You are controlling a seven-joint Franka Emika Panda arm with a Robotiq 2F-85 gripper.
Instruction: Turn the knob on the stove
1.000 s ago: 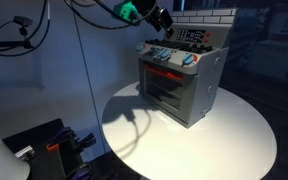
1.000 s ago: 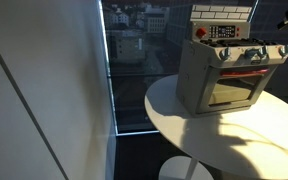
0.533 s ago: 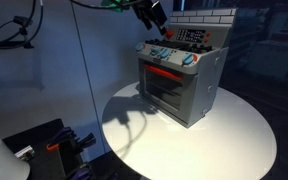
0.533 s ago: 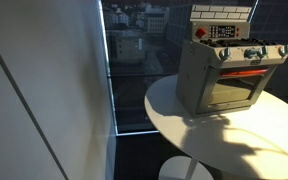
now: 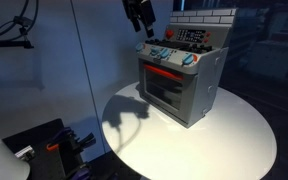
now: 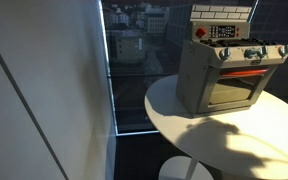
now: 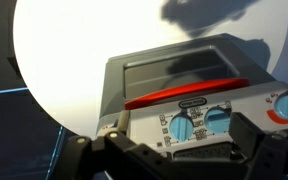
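The end effector (image 5: 139, 22) hangs in the air above the stove (image 5: 181, 78), off the corner where the front meets the side, touching nothing. In the wrist view its dark fingers (image 7: 274, 158) fill the bottom edge with a wide gap between them, so it reads as spread apart and empty. Through that gap the camera looks straight down on the stove's front edge. That suggests the arm is held high for a clear look at the controls before any descent; no knob is yet between the fingers. In an exterior view, the end effector cannot be seen.

The stove stands on a round white desk (image 5: 234, 140), toward the back of its top, with bare surface in front of its door. It is a small grey box with a glass door (image 6: 232, 93), a red strip (image 7: 189, 95) above that door and a brick-patterned back panel (image 6: 220, 13) rising behind the top. Blue knobs (image 7: 182, 127) sit in a row just above the red strip, and a blue dial with a red arc beside it (image 7: 287, 107) lies at the end of that row. The knobs look small and closely set, so picking one will likely call for narrowing the fingers and careful alignment over it.
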